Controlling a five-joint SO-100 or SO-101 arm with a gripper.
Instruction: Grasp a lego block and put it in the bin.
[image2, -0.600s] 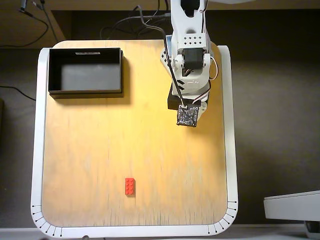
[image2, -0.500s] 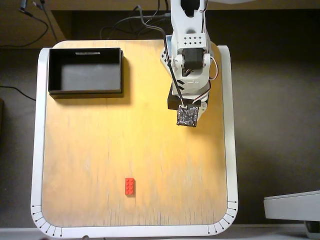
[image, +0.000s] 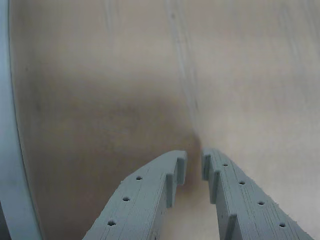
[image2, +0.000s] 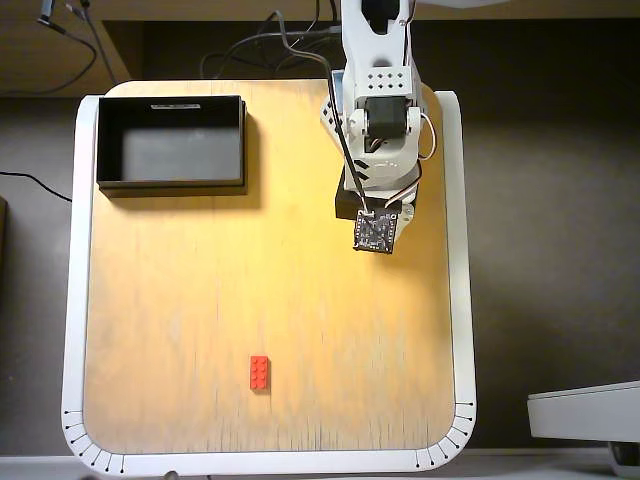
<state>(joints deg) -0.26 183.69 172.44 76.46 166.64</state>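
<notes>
Near the bottom edge of the overhead view, slightly left of centre, a small bright red rectangular plastic lego brick (image2: 259, 373) is seen lying flat on the light wooden tabletop (image2: 200, 290), its long side running up and down the frame, with bare wood all around it. Along the table's lower rim, a white border (image2: 270, 462) with short black tick marks at both rounded corners can be made out. Higher up, right of centre, the white arm (image2: 375, 110) is folded over itself, and a small dark square circuit board (image2: 374, 232) is carried at its lowest visible end; the fingertips are hidden beneath the arm from this angle. At the upper left of the frame, a black shallow rectangular open-top bin (image2: 171, 183) is placed on the wood, a greyish floor visible inside and a small white label strip on its upper rim; nothing is seen in it. The brick is well apart from both bin and arm.

From the wrist view, the grey printed two-finger gripper (image: 194, 165) is seen entering from the bottom edge, its tips drawn nearly together with only a narrow slit between them and nothing pinched. Blurred wood grain fills the remainder, and a pale strip of table border runs down the left edge
</notes>
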